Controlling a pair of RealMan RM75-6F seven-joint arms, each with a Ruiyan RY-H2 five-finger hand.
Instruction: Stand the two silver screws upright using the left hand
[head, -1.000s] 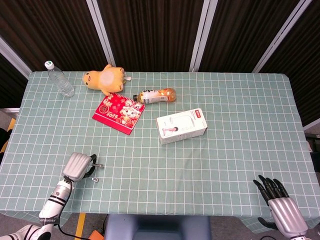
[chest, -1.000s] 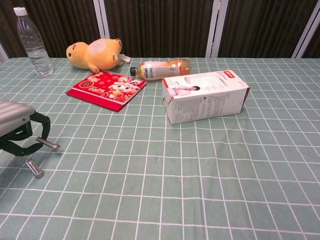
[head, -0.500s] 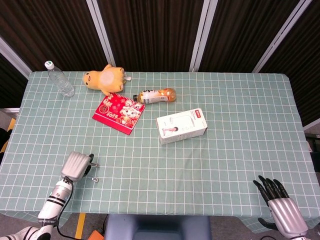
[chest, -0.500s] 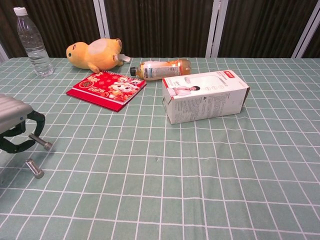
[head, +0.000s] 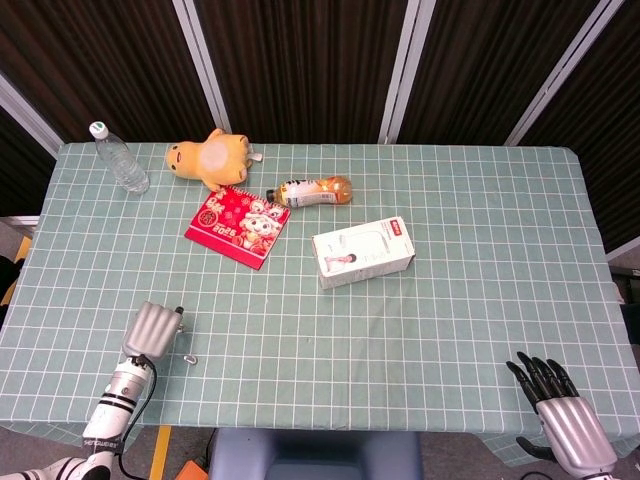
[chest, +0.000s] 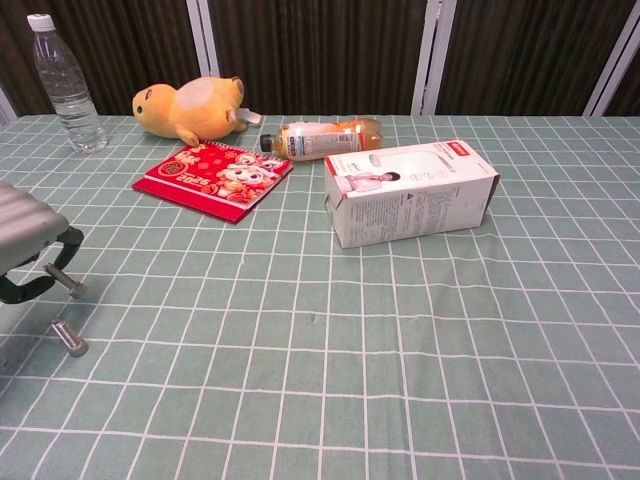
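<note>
- The left hand (chest: 25, 240) sits at the near left edge of the tabletop (chest: 400, 330); its fingers (chest: 40, 275) pinch one silver screw (chest: 62, 280), which a second ago pointed out to the right and is now drawn in and tilted steeper, so I judge it is on the way to upright but not yet standing
- The second silver screw (chest: 69, 337) stands upright on the cloth just in front of this hand, in the same place as before, so half of the task is already done
- The right hand (head: 560, 410) waits at the near right corner, fingers spread and holding nothing, unchanged
- The tabletop carries a green checked cloth; in the middle lies a white box (chest: 410, 192), further a red booklet (chest: 214, 176), an orange drink bottle (chest: 320, 136), a yellow plush toy (chest: 190, 107) and a water bottle (chest: 62, 85)
- Behind are dark panels with pale strips
</note>
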